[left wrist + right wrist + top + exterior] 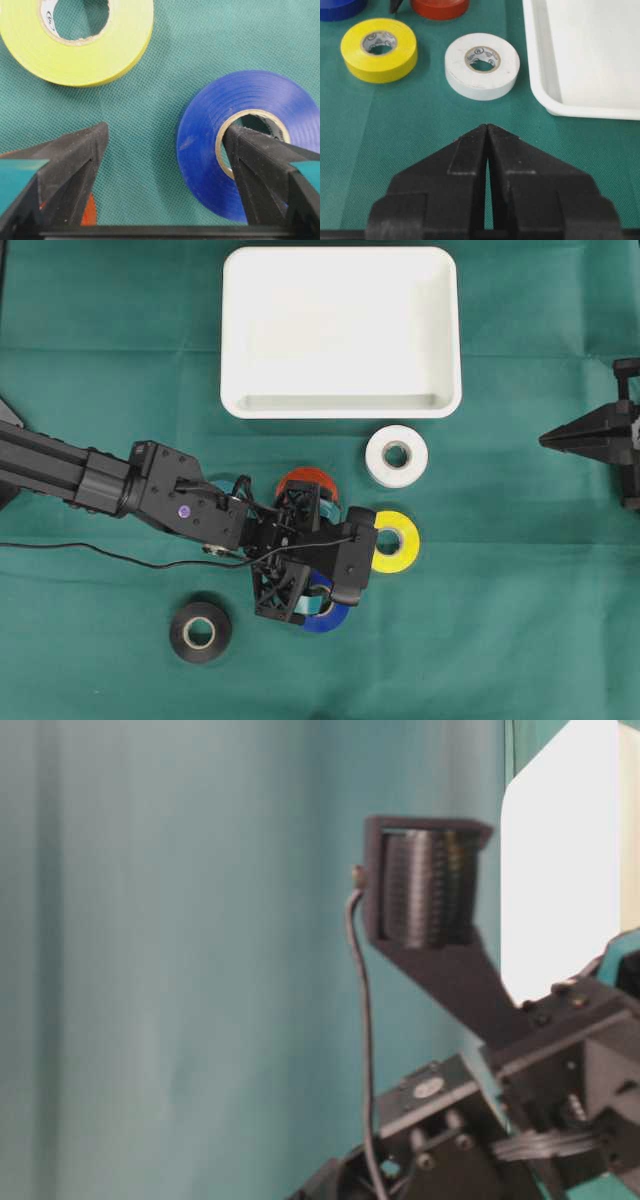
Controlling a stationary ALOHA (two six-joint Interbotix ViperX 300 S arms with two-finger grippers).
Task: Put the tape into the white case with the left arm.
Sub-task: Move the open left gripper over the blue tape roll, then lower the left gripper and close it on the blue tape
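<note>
Reaching: the left pincer (165, 150) hangs spread wide over the blue tape (245, 145), one finger (255, 165) in the roll's core, the other on the cloth beside it; nothing gripped.
Progress: early; the white case (340, 405) holds no tape.
Left to do: clamp, lift, carry, drop in the case.
Other rolls: yellow tape (398, 540), white tape (396, 455), red tape (305, 483), black tape (200, 631), all outside the case.
Right pincer (487, 131): clenched, idle.
Surface: counter under green cloth (520, 640).
Room: not visible.
</note>
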